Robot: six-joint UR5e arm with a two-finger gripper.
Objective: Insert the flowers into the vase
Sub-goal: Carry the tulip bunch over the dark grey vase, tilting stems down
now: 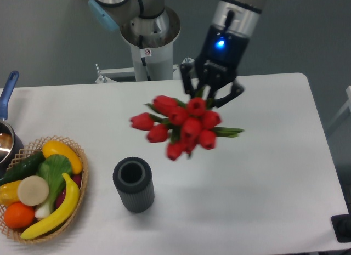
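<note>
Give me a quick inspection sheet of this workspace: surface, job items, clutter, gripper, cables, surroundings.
Surface: white table, no spills seen.
Job's things: flowers, red tulips with green stems, held in the air and blurred; vase, dark grey and ribbed, upright with an empty mouth, apart from the bunch.
Clutter: wicker basket of fruit and vegetables at the table's left edge; blue-handled pot behind it, partly out of frame.
Grippers: gripper shut on the flowers' stems, above the table.
Cables: a black cable by the robot base behind the table.
Surroundings: robot base behind the table; grey floor.
</note>
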